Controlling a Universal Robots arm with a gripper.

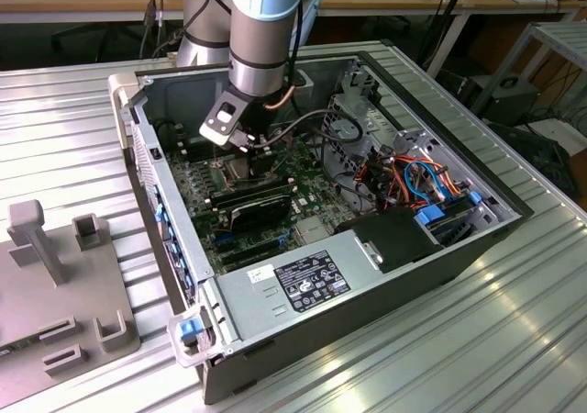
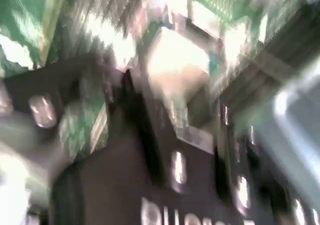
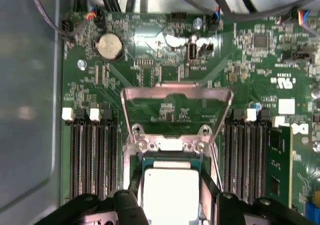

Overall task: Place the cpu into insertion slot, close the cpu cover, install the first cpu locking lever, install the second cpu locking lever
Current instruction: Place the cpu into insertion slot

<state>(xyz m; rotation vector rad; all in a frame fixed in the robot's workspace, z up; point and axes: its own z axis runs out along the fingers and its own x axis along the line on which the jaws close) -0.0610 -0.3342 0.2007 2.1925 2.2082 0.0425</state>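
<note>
In the first wrist view the cpu [image 3: 170, 185], a flat square chip with a silver-beige top, sits between my gripper's [image 3: 171, 202] black fingers [image 3: 131, 205], which press on its two sides. It sits in the insertion slot [image 3: 172, 146], whose silver rim shows just beyond it. The cpu cover [image 3: 177, 91], a thin silver frame with a large window, stands swung open past the slot's hinge side. In the exterior view my gripper [image 1: 234, 151] reaches down into the open computer case onto the slot [image 1: 229, 170]. The second wrist view is blurred; a pale square cpu [image 2: 175, 60] shows between dark fingers.
Long black memory slots [image 3: 95, 155] flank the socket, with one memory module [image 3: 277, 165] fitted. A coin battery [image 3: 109, 46] and cables lie beyond the cover. The case wall [image 3: 30, 110] is close. A power supply [image 1: 303, 280], cable bundle [image 1: 413, 179] and grey fixture [image 1: 55, 275] are nearby.
</note>
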